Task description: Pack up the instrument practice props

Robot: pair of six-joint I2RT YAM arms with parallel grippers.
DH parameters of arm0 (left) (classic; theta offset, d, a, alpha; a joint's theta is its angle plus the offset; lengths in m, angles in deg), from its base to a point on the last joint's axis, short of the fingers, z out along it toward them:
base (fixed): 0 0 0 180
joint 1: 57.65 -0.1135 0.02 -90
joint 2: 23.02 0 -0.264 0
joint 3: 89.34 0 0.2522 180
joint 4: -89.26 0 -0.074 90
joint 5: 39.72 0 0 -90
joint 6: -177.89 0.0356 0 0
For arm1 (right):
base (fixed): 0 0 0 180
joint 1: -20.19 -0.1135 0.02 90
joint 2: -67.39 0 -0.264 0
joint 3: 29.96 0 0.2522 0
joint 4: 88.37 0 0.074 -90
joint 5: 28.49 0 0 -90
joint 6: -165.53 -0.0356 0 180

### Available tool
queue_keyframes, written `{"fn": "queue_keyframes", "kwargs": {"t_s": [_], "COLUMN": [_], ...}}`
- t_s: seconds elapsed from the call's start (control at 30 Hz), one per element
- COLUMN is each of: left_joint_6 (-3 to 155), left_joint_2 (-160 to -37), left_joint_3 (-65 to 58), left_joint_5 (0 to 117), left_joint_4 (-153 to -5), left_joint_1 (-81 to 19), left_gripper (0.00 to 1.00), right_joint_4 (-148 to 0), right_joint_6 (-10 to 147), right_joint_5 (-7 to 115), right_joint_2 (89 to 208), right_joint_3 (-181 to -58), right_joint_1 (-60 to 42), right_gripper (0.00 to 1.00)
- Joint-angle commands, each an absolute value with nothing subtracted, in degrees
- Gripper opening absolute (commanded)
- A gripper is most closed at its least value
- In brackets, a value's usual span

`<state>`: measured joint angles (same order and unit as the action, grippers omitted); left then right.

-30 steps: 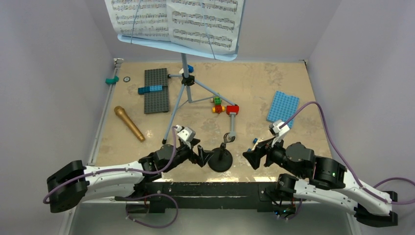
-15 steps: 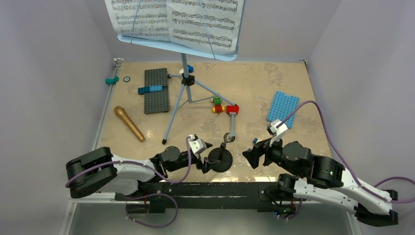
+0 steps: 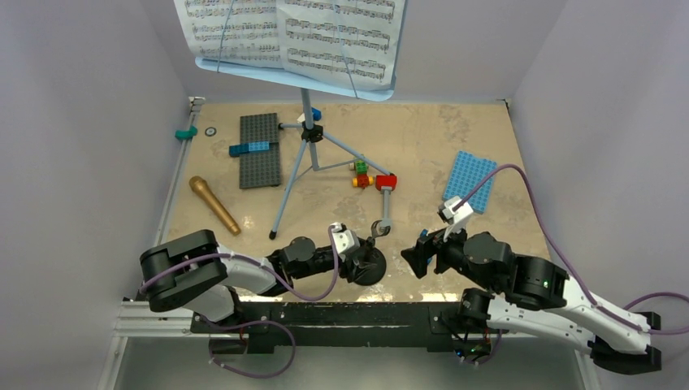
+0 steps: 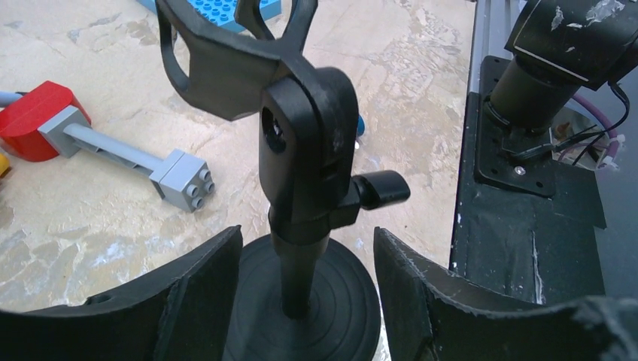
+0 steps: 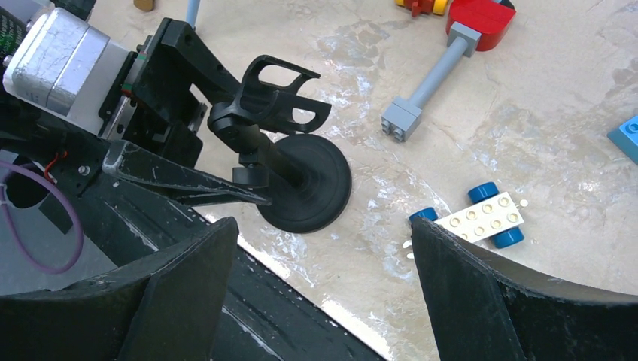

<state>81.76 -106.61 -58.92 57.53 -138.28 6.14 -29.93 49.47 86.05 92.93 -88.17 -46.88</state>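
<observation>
The small black mic stand [image 3: 372, 263] stands upright near the table's front edge. My left gripper [image 3: 361, 258] reaches in from the left, its jaws open on either side of the stand's post [image 4: 299, 263] just above the round base [image 4: 338, 316], with a gap on both sides. My right gripper [image 3: 411, 260] hovers open to the right of the stand, nothing between its fingers [image 5: 466, 293]. The gold-brown microphone [image 3: 214, 205] lies at the left. The light-blue music stand [image 3: 307, 122] stands at the back, holding white sheet-music pages [image 3: 292, 32].
A grey baseplate [image 3: 260, 150] with a blue brick lies at the back left, a blue baseplate [image 3: 470, 180] at the right. A red brick on a grey axle [image 3: 385, 191] and a white wheeled brick [image 5: 481, 218] lie near the mic stand. The black base rail [image 3: 341, 313] borders the front.
My left arm has swung right along the front edge and brought its jaws around the mic stand's post, narrowing them. The right gripper has barely moved.
</observation>
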Motion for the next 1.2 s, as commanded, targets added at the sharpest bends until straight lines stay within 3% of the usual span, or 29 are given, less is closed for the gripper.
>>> {"fn": "queue_keyframes", "kwargs": {"t_s": [0.0, 0.1, 0.3, 0.43, 0.6, 0.87, 0.93, 1.07, 1.17], "left_joint_6": [83.5, 83.2, 82.8, 84.2, 84.9, 81.5, 78.7, 74.3, 69.8], "left_joint_2": [-108.6, -109.8, -109.4, -106.0, -92.1, -55.9, -49.8, -48.4, -51.0], "left_joint_3": [-56.4, -56.2, -57.2, -58.1, -59.4, -56.3, -55.1, -50.4, -46.2], "left_joint_5": [59.0, 58.7, 56.6, 54.7, 49.0, 33.1, 23.2, 10.5, 8.4], "left_joint_4": [-143.5, -144.2, -145.1, -143.1, -132.2, -86.5, -79.3, -68.3, -60.9], "left_joint_1": [6.3, 6.3, 6.3, 6.3, 6.8, 7.3, 8.5, 8.0, 4.6], "left_gripper": [0.65, 0.55, 0.18, 0.00, 0.00, 0.00, 0.00, 0.00, 0.00], "right_joint_4": [-30.8, -30.8, -30.9, -31.2, -31.1, -33.0, -34.3, -36.0, -36.8], "right_joint_6": [50.4, 50.5, 50.6, 50.6, 50.7, 51.3, 51.7, 52.5, 53.0], "right_joint_5": [87.1, 87.2, 87.1, 86.8, 86.6, 86.1, 85.7, 84.6, 84.1], "right_joint_2": [94.4, 94.6, 95.1, 95.3, 95.4, 94.1, 94.5, 96.3, 97.1], "right_joint_3": [-91.1, -91.2, -91.5, -91.7, -92.1, -90.3, -89.9, -90.0, -90.0], "right_joint_1": [-46.9, -47.0, -47.0, -47.0, -47.0, -47.0, -47.0, -46.9, -46.9], "right_gripper": [0.90, 0.90, 0.90, 0.90, 0.90, 0.90, 0.90, 0.90, 0.90]}}
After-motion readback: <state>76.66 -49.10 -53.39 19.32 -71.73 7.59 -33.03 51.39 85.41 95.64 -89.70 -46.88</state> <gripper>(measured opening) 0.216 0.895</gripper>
